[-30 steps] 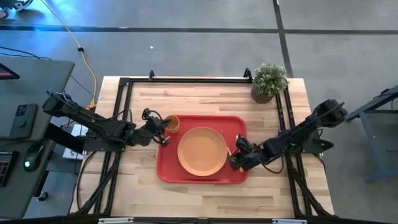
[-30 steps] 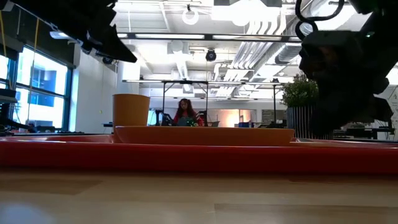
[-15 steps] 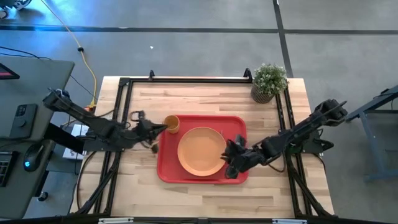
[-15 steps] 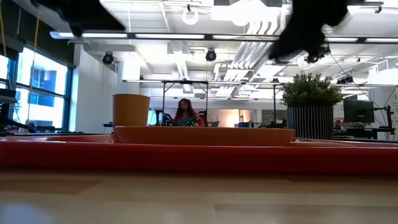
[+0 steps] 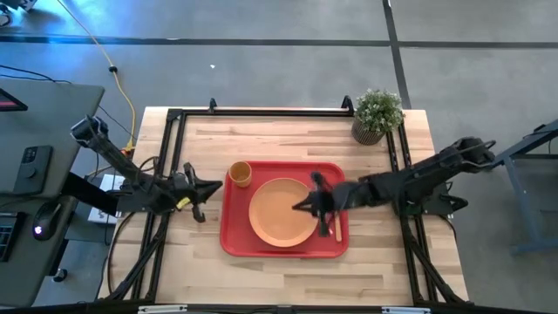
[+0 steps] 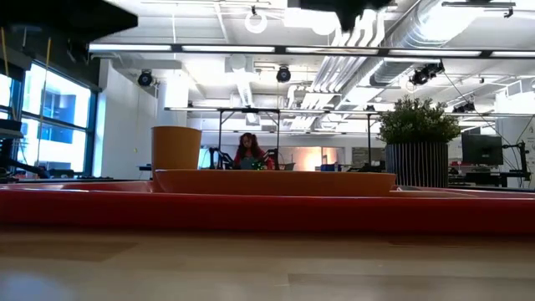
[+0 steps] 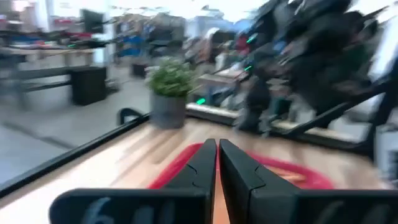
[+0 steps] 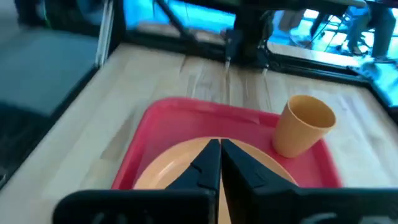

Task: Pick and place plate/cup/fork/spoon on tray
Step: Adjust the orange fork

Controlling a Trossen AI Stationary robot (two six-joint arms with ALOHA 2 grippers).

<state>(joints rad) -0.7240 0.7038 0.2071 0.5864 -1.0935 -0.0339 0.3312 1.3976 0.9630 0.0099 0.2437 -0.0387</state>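
Note:
The red tray point(image 5: 235, 228) lies mid-table; it also shows in the low view point(image 6: 267, 211). The orange plate point(image 5: 277, 212) rests flat in the tray's middle. The orange cup point(image 5: 241, 174) stands upright in the tray's far left corner. An orange handle point(image 5: 338, 230) lies at the tray's right side; whether it is the fork or the spoon I cannot tell, and the other is hidden. My left gripper point(image 5: 212, 186) is shut and empty, above the table just left of the tray. My right gripper point(image 5: 298, 207) is shut and empty above the plate's right part.
A potted plant point(image 5: 377, 114) stands at the table's far right corner. A black metal frame point(image 5: 261, 112) runs along the table's far, left and right sides. A person sits in the room far behind the table point(image 6: 248, 150). Bare wood lies in front of the tray.
My left gripper has drawn back from the cup toward the table's left edge and risen. My right gripper has risen from the tray's right edge and gone left over the plate. The cup, plate and tray have stayed in place.

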